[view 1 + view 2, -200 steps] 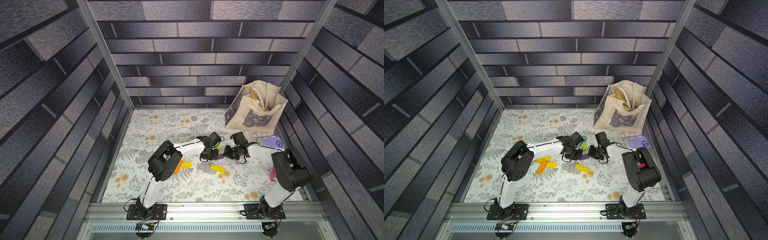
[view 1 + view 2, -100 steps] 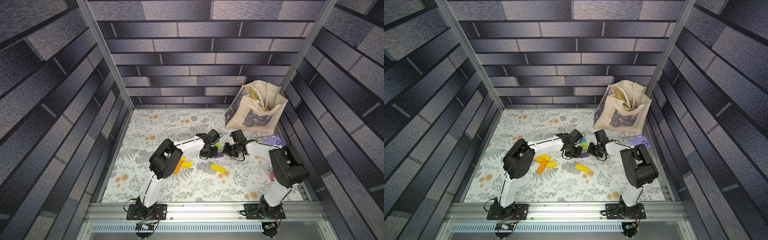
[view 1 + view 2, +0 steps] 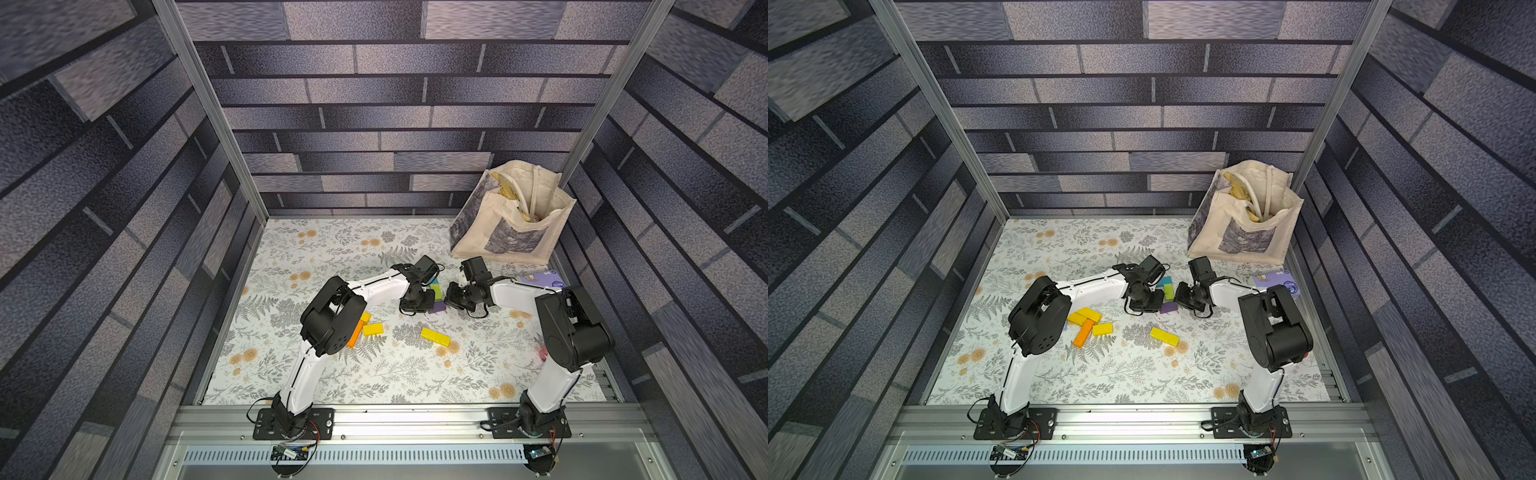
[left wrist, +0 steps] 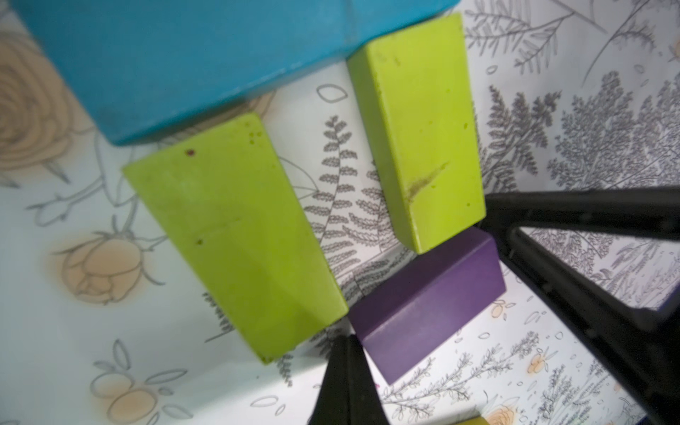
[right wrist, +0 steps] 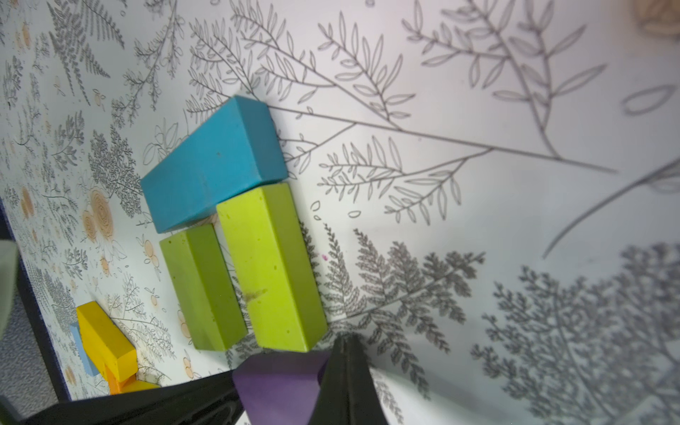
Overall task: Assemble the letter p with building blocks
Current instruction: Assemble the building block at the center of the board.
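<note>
L gripper & R gripper each clamped closed, tips flanking matte purple block by scuffed lime blocks.

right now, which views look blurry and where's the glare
Left wrist view: the teal block is soft. Right wrist view: mostly sharp, only the purple block blurs. Both top views: crisp, with glare on the front rail.

A teal block is laid flat against two lime green blocks' ends; a purple block is set opposite; yellow blocks are scattered nearby.
</note>
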Robot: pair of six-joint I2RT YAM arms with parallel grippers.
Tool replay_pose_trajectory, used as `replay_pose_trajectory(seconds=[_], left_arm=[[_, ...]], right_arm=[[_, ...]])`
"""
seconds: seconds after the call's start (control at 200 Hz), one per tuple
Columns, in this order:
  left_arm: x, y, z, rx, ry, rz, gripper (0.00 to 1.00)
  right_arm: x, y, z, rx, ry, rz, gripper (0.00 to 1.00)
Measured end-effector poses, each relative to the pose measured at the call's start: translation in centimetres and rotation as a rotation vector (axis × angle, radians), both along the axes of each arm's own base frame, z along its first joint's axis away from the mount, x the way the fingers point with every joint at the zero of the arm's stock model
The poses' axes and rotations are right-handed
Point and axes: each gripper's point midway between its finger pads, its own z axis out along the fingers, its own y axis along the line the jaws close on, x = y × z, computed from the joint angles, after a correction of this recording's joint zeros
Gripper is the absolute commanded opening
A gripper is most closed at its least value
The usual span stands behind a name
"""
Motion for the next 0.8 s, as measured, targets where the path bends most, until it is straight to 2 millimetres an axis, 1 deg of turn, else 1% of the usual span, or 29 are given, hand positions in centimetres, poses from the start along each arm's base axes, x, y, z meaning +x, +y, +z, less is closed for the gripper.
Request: replay_pose_trajectory(seconds=[0.586,0.646,0.691,0.706,0.796], left_arm=[[0.6,0.1,0.0,-0.006,0.014,0.026,0.0],[0.7,0.1,0.0,-0.005,0.01,0.028,0.05],[0.9,0.0,0.0,-0.007,-0.003,0.031,0.14],[1.0,0.0,0.0,-0.008,-0.009,0.032,0.15],[1.4,0.3,0.2,-0.012,-0.037,0.049,0.18]], right_arm=[[0.3,-0.1,0.0,-0.002,-0.001,-0.01,0.0],[0.3,-0.2,0.0,-0.005,-0.003,-0.012,0.0],[0.2,-0.3,0.0,-0.01,-0.003,-0.013,0.0],[0.1,-0.4,0.1,-0.012,-0.001,-0.014,0.0],[-0.3,-0.8,0.1,-0.03,0.006,-0.016,0.0]])
